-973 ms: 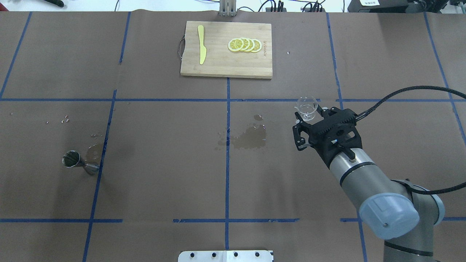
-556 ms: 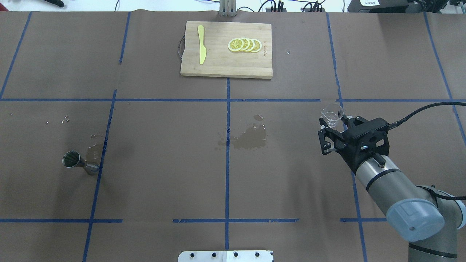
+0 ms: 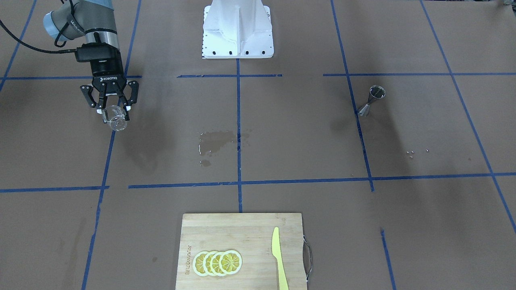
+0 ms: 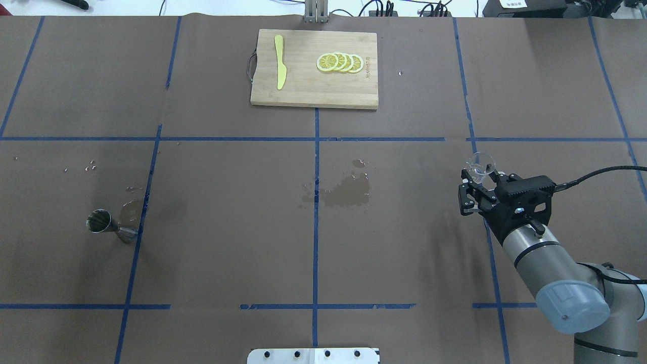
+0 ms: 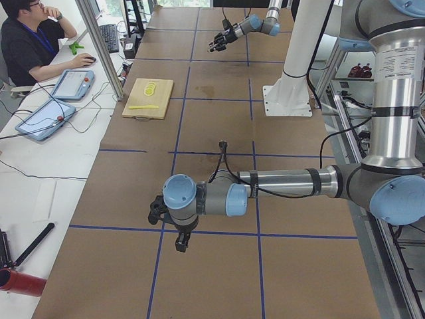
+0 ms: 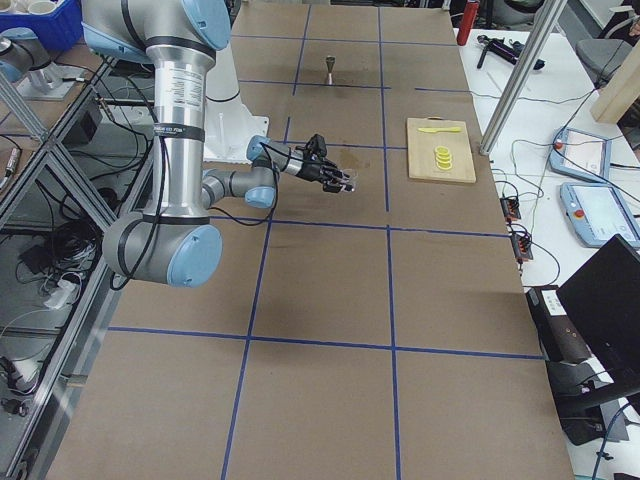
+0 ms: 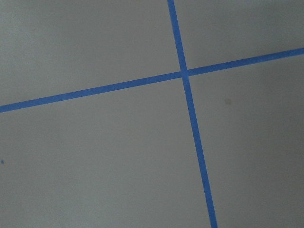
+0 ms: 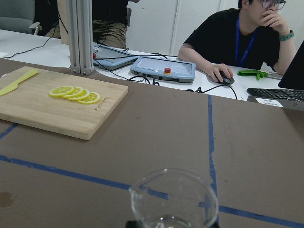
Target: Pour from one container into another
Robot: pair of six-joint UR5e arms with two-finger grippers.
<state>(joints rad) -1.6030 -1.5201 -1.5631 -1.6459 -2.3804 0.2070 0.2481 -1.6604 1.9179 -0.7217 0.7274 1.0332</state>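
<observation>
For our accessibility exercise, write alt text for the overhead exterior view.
The right gripper holds a small clear glass beaker-like cup over the brown table, at right; a shiny steel hourglass jigger stands far left. A wet patch marks the centre; a wooden cutting board with lemon slices lies beyond.

Right arm [image 4: 530, 247]: silver tubular links, pale blue-grey joint caps, black ring at the wrist.
Right gripper [image 3: 115, 113]: black two-finger linkage, white "ROBOTIQ" lettering on its body.
Camera housing [image 4: 520, 197]: black, ribbed, with a small screw knob.
Cable [image 4: 596, 174]: black, braided, from the wrist.
Left arm [image 5: 285, 183]: same silver tubes, blue caps, thin black cable.
Base pedestal [image 3: 238, 28]: white, with a bolted plate.
</observation>
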